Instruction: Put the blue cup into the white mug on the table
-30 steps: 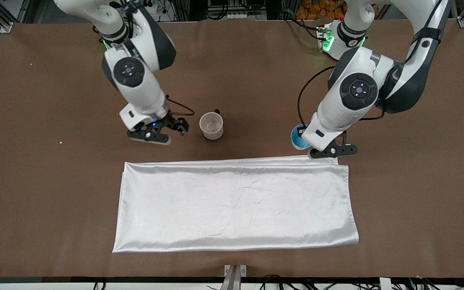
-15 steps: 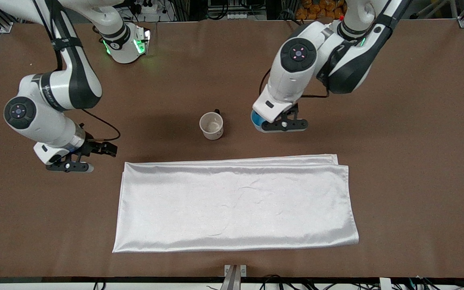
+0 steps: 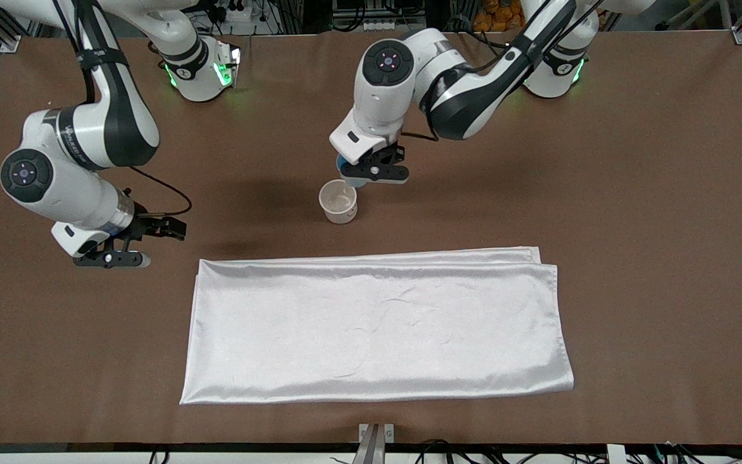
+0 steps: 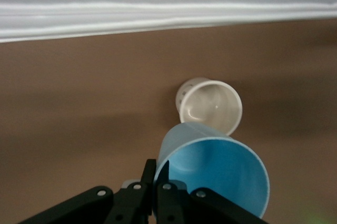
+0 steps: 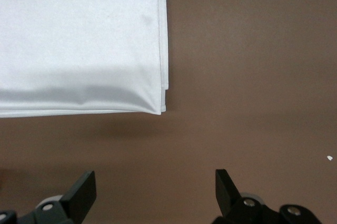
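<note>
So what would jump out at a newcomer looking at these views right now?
First, the left gripper shut on the blue cup's rim, carrying it in the air just short of the white mug, which stands upright mid-table. Next, the big white cloth spread flat, nearer the front camera than the mug. The right gripper waits open over bare table near the cloth's corner at the right arm's end.

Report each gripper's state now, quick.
Left gripper: shut on the blue cup's rim, above the white mug.
Right gripper: open, empty, waiting over the table.
</note>
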